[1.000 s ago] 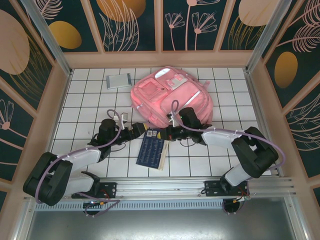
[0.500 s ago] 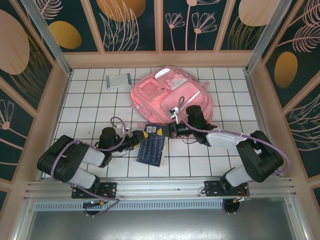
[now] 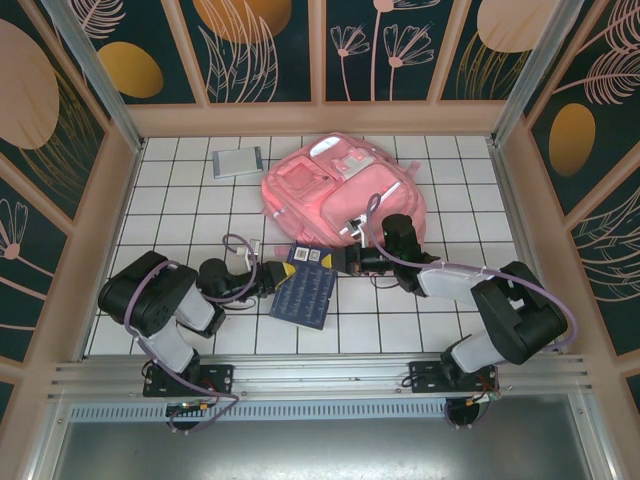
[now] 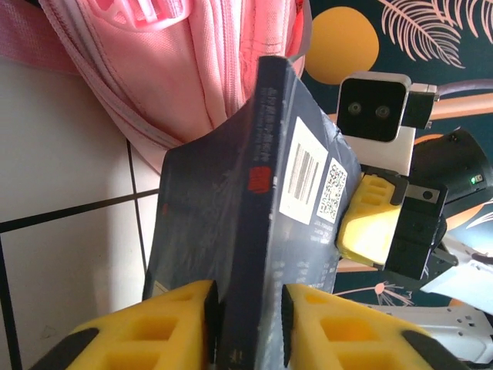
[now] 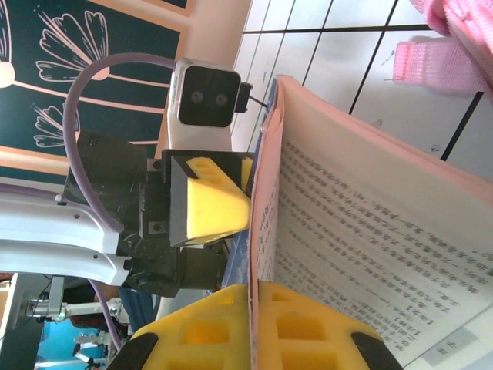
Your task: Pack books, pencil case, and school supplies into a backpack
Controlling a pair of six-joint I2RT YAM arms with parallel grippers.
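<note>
**A:** What does the room look like?

**B:** It is a walled box. Dark teal panels (image 3: pixel 270 50) with orange ovals and pale plant outlines, framed in light wood, stand on three sides of a white-tiled bench (image 3: pixel 180 215) with dark grout lines.

**A:** What is the biggest thing on it?

**B:** The pink backpack (image 3: pixel 330 200). It lies flat at the far middle of the bench with its front pockets facing up.

**A:** Where is the book, and which way does it point?

**B:** The navy book (image 3: pixel 303 295) is in front of the backpack, between the two arms. Its long axis runs away from the arm bases toward the backpack, and the far end leans a little to the right. The short end with the white labels points at the backpack and sits just beside the pink fabric. The book is lifted off the tiles.

**A:** Are there any other books?

**B:** A grey book (image 3: pixel 237 162) lies flat at the far left, well apart from the rest. Its length runs roughly left to right, slightly tilted.

**A:** What are the grippers doing?

**B:** The left gripper (image 4: pixel 248 293) has its yellow pads closed on the book's left long edge, one on each face. The right gripper (image 5: pixel 253 297) is pinched tight on a thin leaf near the far right corner, with a printed page showing beside it.
</note>
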